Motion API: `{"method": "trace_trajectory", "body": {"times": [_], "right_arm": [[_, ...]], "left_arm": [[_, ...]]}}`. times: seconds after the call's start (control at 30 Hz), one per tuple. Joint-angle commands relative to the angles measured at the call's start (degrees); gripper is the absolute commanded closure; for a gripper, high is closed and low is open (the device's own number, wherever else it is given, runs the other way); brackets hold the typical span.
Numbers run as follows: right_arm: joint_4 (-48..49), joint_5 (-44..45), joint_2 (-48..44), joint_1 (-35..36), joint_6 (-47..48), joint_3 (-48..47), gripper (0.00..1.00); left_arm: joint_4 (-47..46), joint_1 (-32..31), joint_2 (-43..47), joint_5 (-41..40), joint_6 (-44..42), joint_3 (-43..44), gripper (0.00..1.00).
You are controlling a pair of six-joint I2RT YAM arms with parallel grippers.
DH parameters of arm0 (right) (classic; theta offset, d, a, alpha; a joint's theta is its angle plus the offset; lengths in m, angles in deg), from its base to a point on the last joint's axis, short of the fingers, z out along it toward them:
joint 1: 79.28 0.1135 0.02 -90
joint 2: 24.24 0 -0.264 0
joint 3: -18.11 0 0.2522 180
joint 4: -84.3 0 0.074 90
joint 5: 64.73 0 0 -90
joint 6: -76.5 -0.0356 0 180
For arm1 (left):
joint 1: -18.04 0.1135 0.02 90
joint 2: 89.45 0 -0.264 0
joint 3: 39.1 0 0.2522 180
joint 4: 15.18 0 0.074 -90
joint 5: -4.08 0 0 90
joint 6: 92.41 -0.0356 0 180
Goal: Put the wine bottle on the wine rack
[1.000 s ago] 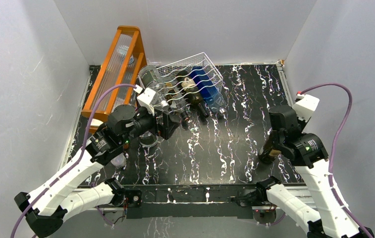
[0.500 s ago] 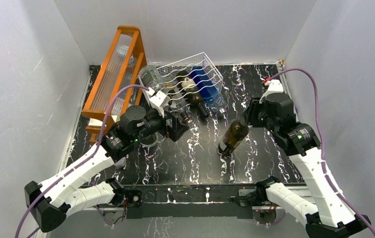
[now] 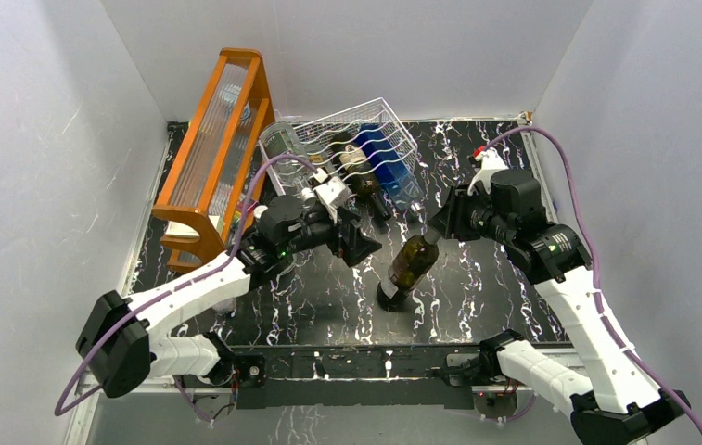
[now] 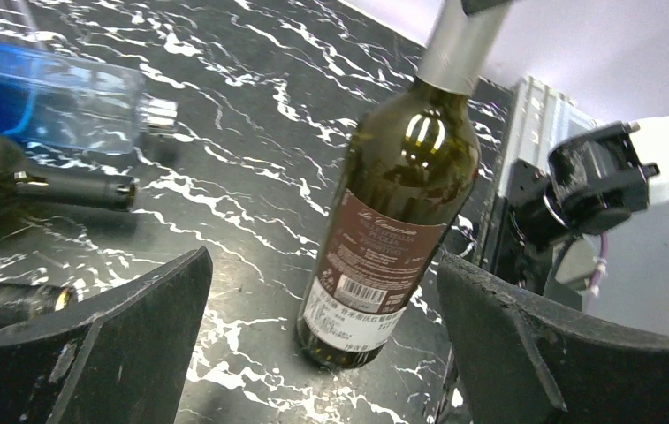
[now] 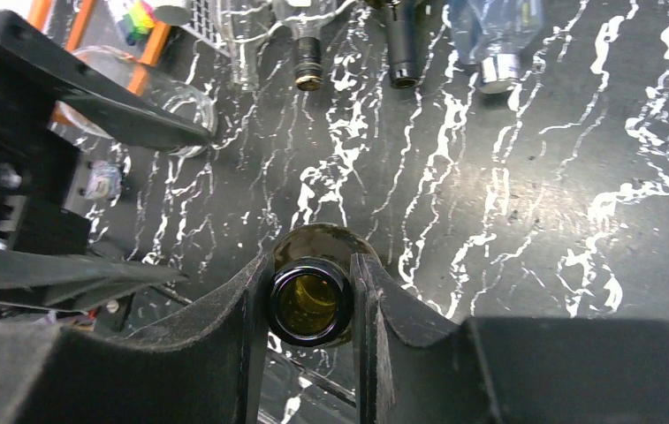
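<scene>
reaching in from its side, the right arm is bent high at the elbow, forearm angled across toward the middle, and the right gripper (image 3: pixel 433 232) is clamped on the neck of the wine bottle (image 3: pixel 409 265), one finger on each side just under the open, uncorked mouth. over on the other side the left arm stretches low and long, wrist turned toward the bottle, left gripper (image 3: pixel 362 243) spread wide with nothing in it, and the bottle stands framed between its two black fingers (image 4: pixel 92 353) in the wrist view, well apart from both.

underneath, a black table (image 3: pixel 486 176) veined with white, boxed in by plain white walls (image 3: pixel 50 139). at the back left, an orange frame (image 3: pixel 200 139) leans, and beside it the white wine rack (image 3: pixel 401 130) holds a blue bottle (image 3: pixel 386 159) and a dark bottle (image 3: pixel 363 181), necks pointing toward the arms.

the wine bottle is out in the open middle, in front of the rack, not on it. its long axis tilts: base down near the tabletop, neck up and leaning toward the right arm, label facing the left wrist camera. whether the base touches, can't tell.
</scene>
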Motion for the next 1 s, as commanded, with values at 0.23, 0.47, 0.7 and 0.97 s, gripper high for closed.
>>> {"method": "trace_trajectory", "body": {"times": [0.23, 0.47, 0.7, 0.97], "right_arm": [[7.0, -9.3, 4.7, 0.1, -4.5, -9.4, 1.00], [6.4, -12.3, 6.5, 0.1, -5.5, -13.0, 1.00], [6.8, -15.5, 7.9, 0.1, -7.0, -16.6, 1.00], [7.6, -17.3, 8.2, 0.1, -7.9, -17.8, 1.00]], "left_arm": [[-11.9, -1.0, -4.9, 11.0, 1.4, -3.7, 0.02], [-10.6, -1.1, -6.0, 13.8, 1.0, -3.8, 0.02], [-11.6, -1.0, -9.4, 17.0, 2.9, -3.5, 0.02], [-15.7, -1.0, -8.5, 19.3, 3.9, -4.6, 0.13]]}}
